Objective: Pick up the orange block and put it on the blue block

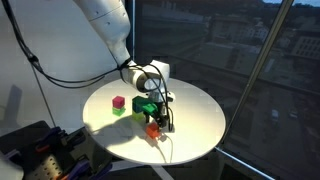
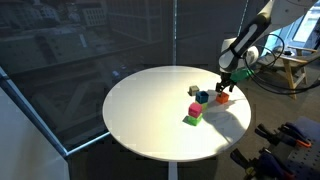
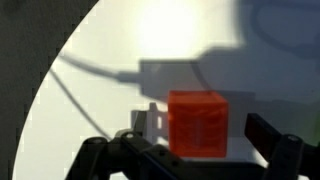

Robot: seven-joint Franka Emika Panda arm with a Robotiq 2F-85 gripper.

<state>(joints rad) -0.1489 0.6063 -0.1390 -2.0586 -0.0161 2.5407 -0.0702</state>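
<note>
The orange block [image 3: 200,120] sits on the white round table [image 3: 90,110], between the two fingers of my gripper [image 3: 200,152]. The gripper is open, with a gap on each side of the block. In both exterior views the gripper [image 1: 157,120] [image 2: 228,88] hangs low over the orange block [image 1: 153,130] [image 2: 222,99] near the table's edge. The blue block [image 2: 203,97] sits on a yellow-green block a short way from the orange block. In the exterior view where the gripper is central, the gripper partly hides the blue block.
A pink cube [image 1: 118,102] [image 2: 195,108] rests on a green cube [image 2: 190,119] further in on the table [image 1: 190,110]. A cable's shadow lies across the tabletop. Windows stand behind the table, and equipment stands beside it.
</note>
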